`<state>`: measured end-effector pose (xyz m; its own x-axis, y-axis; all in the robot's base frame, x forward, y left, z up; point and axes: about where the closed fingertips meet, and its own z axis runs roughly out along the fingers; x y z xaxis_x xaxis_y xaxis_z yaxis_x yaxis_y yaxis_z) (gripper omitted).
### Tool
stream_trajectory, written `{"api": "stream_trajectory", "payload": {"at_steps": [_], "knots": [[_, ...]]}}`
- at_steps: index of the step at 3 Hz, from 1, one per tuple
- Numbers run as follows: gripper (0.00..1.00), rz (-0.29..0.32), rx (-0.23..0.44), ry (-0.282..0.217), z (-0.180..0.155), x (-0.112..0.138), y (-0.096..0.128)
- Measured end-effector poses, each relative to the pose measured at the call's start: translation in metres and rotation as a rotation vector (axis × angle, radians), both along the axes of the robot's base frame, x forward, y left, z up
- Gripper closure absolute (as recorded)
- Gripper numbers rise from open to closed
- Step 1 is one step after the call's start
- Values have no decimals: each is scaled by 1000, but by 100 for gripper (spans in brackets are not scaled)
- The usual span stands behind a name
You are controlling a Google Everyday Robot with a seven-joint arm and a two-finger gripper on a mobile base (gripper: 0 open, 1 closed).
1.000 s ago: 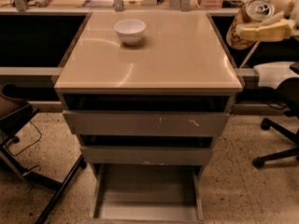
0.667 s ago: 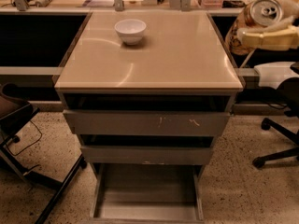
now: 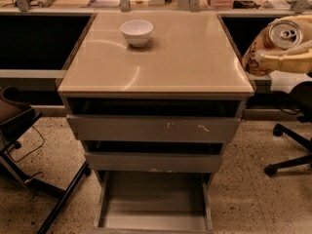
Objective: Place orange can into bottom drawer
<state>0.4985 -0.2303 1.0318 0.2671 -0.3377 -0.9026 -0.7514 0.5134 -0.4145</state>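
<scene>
White bowl [image 3: 136, 31] on tan cabinet top [image 3: 185, 62], chair base [image 3: 291, 163], speckled floor [image 3: 253, 204]

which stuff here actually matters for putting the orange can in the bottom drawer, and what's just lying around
For the job:
- orange can, held up to the right of the cabinet
- gripper, closed on the can
- bottom drawer, pulled open

Just lying about:
- white bowl on the cabinet top
- office chair on the right

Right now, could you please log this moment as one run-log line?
gripper: right of cabinet, shut on orange can | bottom drawer: open, can not in | white bowl: on cabinet
</scene>
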Motion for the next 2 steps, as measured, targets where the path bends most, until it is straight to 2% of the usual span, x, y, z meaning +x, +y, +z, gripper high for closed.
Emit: {"api": "stream_trajectory", "payload": {"at_steps": [1,2], "knots": [[100,-44,12,23,-40,-4,-7],[100,-164,30,48,-113,-28,-33]]}}
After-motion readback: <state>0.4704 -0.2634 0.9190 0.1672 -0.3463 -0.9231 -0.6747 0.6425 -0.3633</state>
